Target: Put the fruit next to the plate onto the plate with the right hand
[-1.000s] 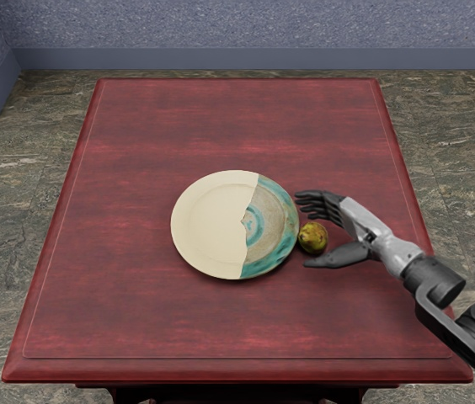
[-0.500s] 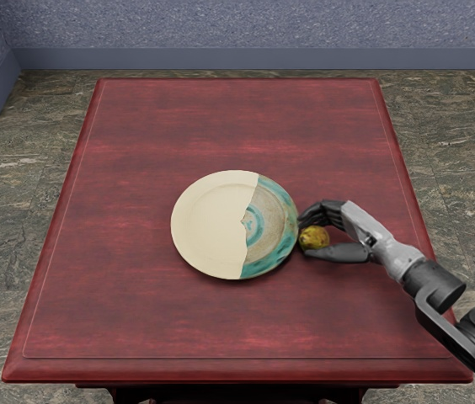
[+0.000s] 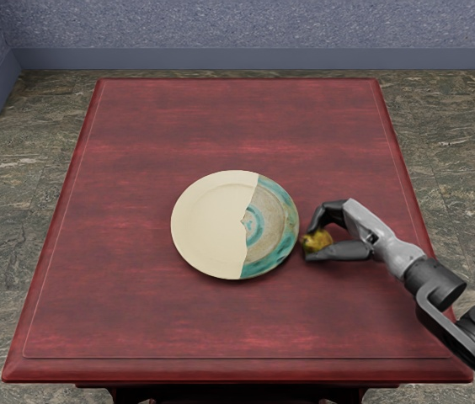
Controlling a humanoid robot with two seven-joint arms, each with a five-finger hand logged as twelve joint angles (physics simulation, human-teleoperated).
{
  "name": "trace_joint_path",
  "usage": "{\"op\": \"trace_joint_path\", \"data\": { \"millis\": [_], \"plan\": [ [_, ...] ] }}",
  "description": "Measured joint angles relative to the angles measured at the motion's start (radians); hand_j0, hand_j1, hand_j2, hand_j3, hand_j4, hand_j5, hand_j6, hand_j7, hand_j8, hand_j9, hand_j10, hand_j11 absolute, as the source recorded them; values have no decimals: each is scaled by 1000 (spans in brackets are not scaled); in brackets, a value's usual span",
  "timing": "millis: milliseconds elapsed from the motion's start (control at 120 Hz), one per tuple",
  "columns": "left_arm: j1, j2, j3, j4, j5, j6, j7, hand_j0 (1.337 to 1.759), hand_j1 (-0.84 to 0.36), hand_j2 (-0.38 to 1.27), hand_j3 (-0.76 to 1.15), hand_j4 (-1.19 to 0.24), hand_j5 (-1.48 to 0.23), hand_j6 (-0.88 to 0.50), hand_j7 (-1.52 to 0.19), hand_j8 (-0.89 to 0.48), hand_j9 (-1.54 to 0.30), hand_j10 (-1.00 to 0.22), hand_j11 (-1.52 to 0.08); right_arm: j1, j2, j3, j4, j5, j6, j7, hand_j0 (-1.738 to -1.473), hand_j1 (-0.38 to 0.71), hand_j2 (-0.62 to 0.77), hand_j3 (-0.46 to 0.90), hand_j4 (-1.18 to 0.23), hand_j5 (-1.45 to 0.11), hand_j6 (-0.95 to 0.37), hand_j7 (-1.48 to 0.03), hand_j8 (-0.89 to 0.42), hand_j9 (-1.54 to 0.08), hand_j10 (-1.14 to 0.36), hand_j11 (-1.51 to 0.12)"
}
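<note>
A small yellow-green fruit [image 3: 315, 241] lies on the red table just right of the plate [image 3: 212, 223], close to its rim. The plate is cream on its left part and teal-banded on its right. My right hand [image 3: 323, 236] comes in from the lower right, and its dark fingers are curled over the top of the fruit while the thumb presses in from below. Most of the fruit is visible between the fingers and the thumb. It still rests at table level beside the plate.
The red wooden table [image 3: 136, 320] stands on a stone floor, with a blue wall behind. My right forearm [image 3: 427, 282] crosses the table's right front corner.
The right hand's fingers went from spread around the fruit to curled tight on it. The fruit has stayed beside the plate's rim.
</note>
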Motion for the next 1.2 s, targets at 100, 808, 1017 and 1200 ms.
{"op": "trace_joint_path", "data": {
  "millis": [100,808,1017,1200],
  "plan": [
    [0,0,0,0,0,0,0,1658,349,0,0,0,0,0,0,0,0,0,0,4,-5,9,2,3,5,-2,-1652,248,319,0,-863,-1108,-710,-1115,-471,-1112,-356,-1144],
    [0,0,0,0,0,0,0,1658,349,0,0,0,0,0,0,0,0,0,0,68,-44,89,78,9,66,-39,-1655,297,412,0,-869,-1138,-850,-1134,-461,-1127,-346,-1167],
    [0,0,0,0,0,0,0,1658,349,0,0,0,0,0,0,0,0,0,0,120,-2,90,83,9,79,-75,-1655,299,411,0,-868,-1140,-863,-1134,-457,-1128,-338,-1168],
    [0,0,0,0,0,0,0,1658,349,0,0,0,0,0,0,0,0,0,0,157,58,81,71,8,82,-100,-1655,294,391,0,-869,-1139,-868,-1134,-454,-1130,-341,-1168]
  ]
}}
